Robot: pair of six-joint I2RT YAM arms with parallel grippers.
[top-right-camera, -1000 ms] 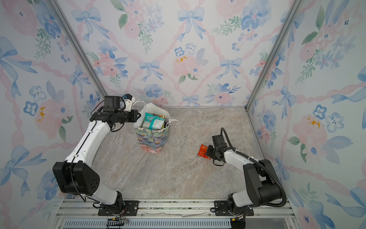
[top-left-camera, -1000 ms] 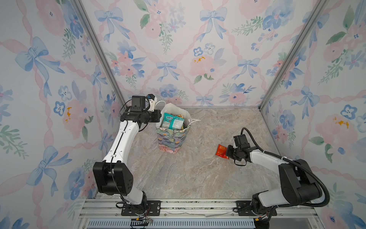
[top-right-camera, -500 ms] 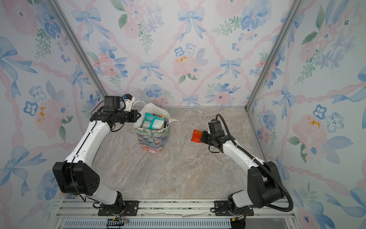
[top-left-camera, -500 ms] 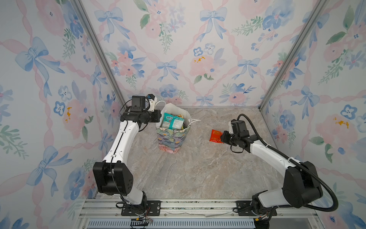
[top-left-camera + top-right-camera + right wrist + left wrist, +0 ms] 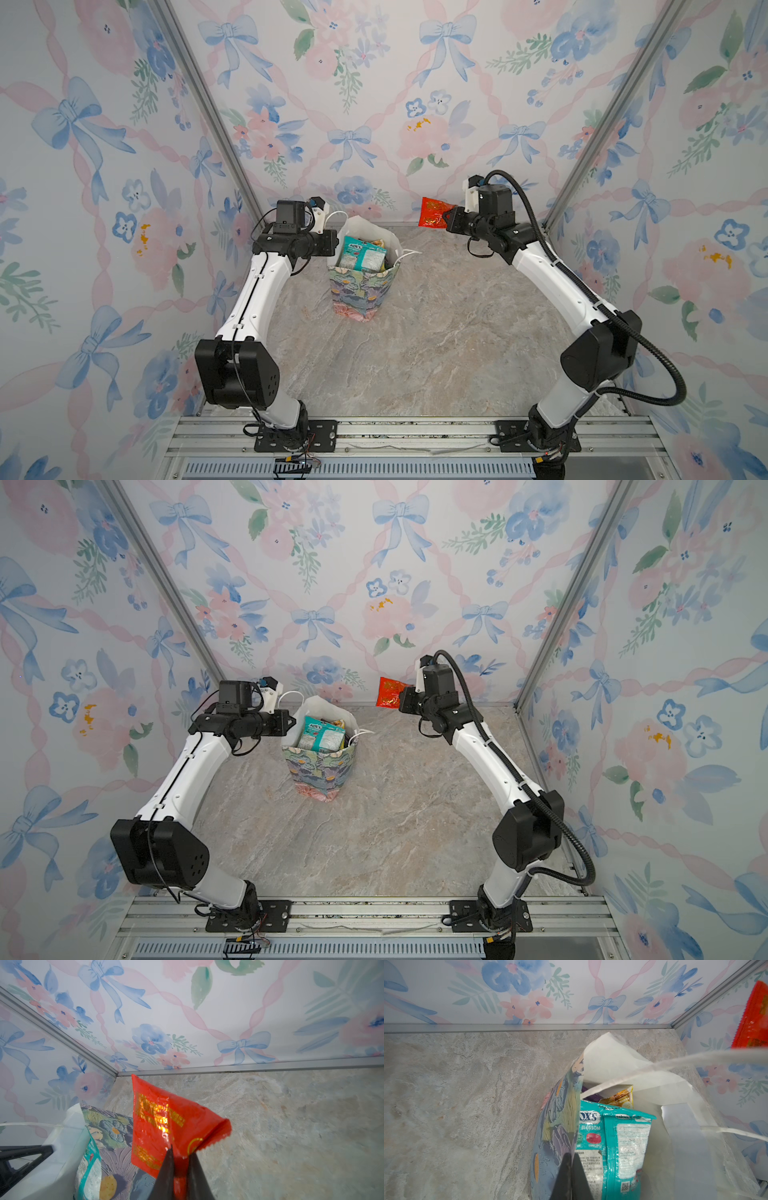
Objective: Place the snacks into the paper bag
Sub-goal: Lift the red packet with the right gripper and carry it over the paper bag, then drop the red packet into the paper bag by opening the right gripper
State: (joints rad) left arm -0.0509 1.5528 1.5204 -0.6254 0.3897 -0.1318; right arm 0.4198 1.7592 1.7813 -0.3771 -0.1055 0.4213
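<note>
The flowered paper bag [image 5: 360, 291] [image 5: 322, 771] stands upright at the back left of the marble table. Teal snacks [image 5: 360, 254] [image 5: 618, 1142] stick out of its mouth, with a yellow packet [image 5: 620, 1099] and a purple edge behind them. My left gripper [image 5: 331, 249] [image 5: 571, 1156] is shut on the bag's left wall [image 5: 560, 1126], one finger outside and one inside. My right gripper [image 5: 445, 217] [image 5: 180, 1154] is shut on a small red-orange snack packet [image 5: 432, 212] [image 5: 390, 692] [image 5: 164, 1126], held in the air to the right of the bag and higher than its rim.
White cord handles [image 5: 409, 252] [image 5: 675, 1064] hang over the bag's rim. Flowered walls close in the back and both sides, with metal corner posts [image 5: 199, 104]. The aluminium rail [image 5: 382, 432] runs along the table's front edge.
My right gripper has lifted the red-orange packet off the table and carried it up and back toward the bag. The left gripper and the bag have not moved.
</note>
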